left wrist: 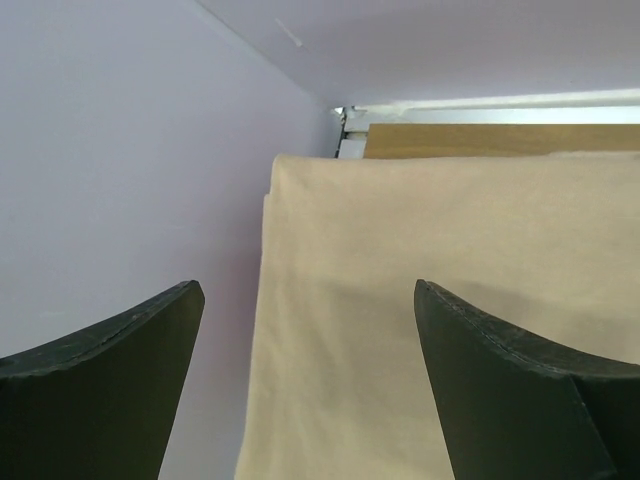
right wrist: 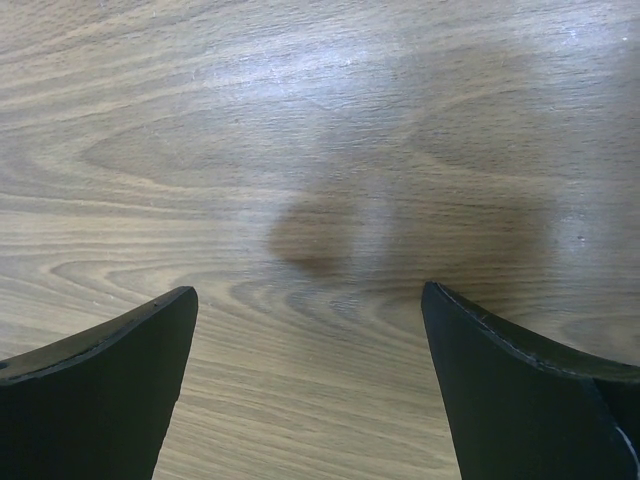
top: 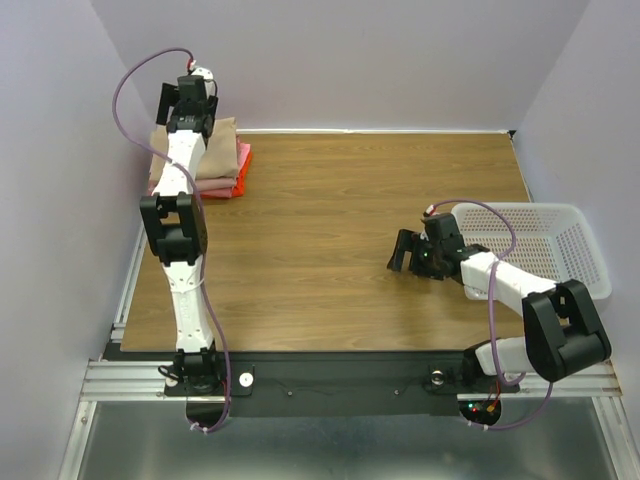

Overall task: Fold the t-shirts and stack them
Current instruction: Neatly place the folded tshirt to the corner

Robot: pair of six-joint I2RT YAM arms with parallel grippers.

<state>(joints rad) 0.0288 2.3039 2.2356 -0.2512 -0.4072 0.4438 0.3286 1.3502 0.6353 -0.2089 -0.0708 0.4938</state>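
Folded t-shirts form a stack at the table's far left corner: a tan one (top: 222, 150) on top, a salmon-pink one (top: 243, 156) and an orange-red one (top: 238, 186) showing at the right edge beneath. My left gripper (top: 196, 82) hangs over the stack's back left part, open and holding nothing; the left wrist view shows the flat tan t-shirt (left wrist: 440, 270) between its spread fingers (left wrist: 120, 360). My right gripper (top: 405, 252) hovers low over bare wood at the table's right middle, open and empty, with its fingers (right wrist: 110, 370) wide apart.
A white mesh basket (top: 560, 225) stands at the right edge of the table, behind my right arm. Lilac walls close in the left, back and right sides; the stack lies against the left wall (left wrist: 110, 160). The wooden tabletop (top: 330, 220) lies between the arms.
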